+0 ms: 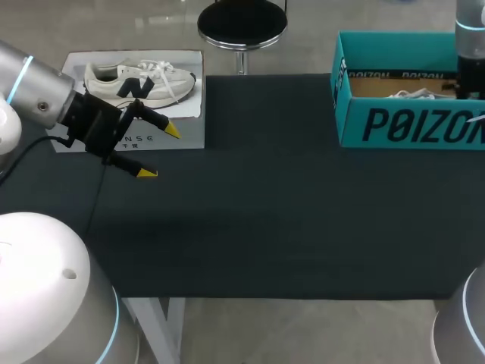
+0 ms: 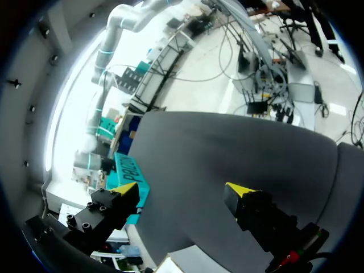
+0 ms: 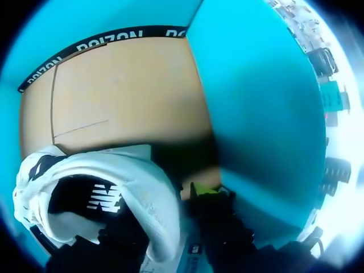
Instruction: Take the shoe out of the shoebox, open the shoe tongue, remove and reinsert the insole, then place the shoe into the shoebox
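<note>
Your left gripper [image 1: 160,152] is spread wide with nothing in it. It hovers over the left end of the table [image 1: 288,220], just in front of a white box [image 1: 189,125] with a sneaker [image 1: 140,82] on it (print or real, can't tell from here). Your right gripper [image 3: 196,200] is down inside the teal shoebox [image 1: 409,127] at the table's far right corner, right up against the heel rim of the shoe [image 3: 145,187]. Honestly can't tell if it's clamped on or loose. The shoe sits in the shoebox on the brown bottom, close to one wall, with its opening facing the wrist camera. In the head view its laces peek over the shoebox edge.
</note>
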Controlling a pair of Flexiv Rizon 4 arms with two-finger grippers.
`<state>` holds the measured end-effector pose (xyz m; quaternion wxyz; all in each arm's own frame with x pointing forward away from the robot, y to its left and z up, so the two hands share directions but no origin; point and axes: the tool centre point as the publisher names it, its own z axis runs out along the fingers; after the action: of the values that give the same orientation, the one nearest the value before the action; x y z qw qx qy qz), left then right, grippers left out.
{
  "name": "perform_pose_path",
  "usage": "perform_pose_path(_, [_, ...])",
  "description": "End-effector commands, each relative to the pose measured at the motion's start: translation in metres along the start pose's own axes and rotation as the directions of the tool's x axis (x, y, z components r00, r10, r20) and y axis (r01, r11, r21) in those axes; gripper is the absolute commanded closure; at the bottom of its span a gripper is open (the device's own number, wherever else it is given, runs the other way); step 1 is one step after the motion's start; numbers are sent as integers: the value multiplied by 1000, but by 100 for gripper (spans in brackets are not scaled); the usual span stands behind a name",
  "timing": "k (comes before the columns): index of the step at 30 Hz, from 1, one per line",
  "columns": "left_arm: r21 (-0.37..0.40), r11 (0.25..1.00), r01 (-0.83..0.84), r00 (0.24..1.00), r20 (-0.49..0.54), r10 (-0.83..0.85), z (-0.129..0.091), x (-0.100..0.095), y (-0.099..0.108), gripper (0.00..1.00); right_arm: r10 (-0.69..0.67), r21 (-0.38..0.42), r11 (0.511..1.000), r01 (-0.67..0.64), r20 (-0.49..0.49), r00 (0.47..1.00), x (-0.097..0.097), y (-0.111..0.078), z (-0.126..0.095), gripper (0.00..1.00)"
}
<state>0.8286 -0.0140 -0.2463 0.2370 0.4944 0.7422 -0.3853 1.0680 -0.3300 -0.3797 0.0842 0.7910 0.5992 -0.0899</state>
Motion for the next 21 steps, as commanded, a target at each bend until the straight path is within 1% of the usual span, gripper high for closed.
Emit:
perform_pose_path(1, [-2, 1000, 0, 1000, -4, 0, 0, 0, 0, 0, 3, -22, 1000, -3, -2, 1000, -4, -3, -16, 0])
perform_pose_path(6, [-2, 1000, 0, 1000, -4, 0, 0, 0, 0, 0, 9, -60, 998, -9, 4, 1000, -7, 1, -39, 0])
perform_pose_path(10, [-2, 1000, 0, 1000, -4, 0, 0, 0, 0, 0, -1, -91, 996, 2, 9, 1000, -5, 8, -56, 0])
perform_pose_path(12, [-2, 1000, 0, 1000, -4, 0, 0, 0, 0, 0, -5, -115, 993, 5, 3, 1000, -2, 11, -69, 0])
perform_pose_path(17, [-2, 1000, 0, 1000, -4, 0, 0, 0, 0, 0, -43, -175, 984, 39, -19, 999, 11, 22, -103, 0])
perform_pose_path(19, [-2, 1000, 0, 1000, -4, 0, 0, 0, 0, 0, -65, -204, 978, 52, -60, 996, 18, 26, -118, 0])
perform_pose_path(21, [-2, 1000, 0, 1000, -4, 0, 0, 0, 0, 0, -85, -221, 973, 67, -74, 994, 25, 26, -131, 0])
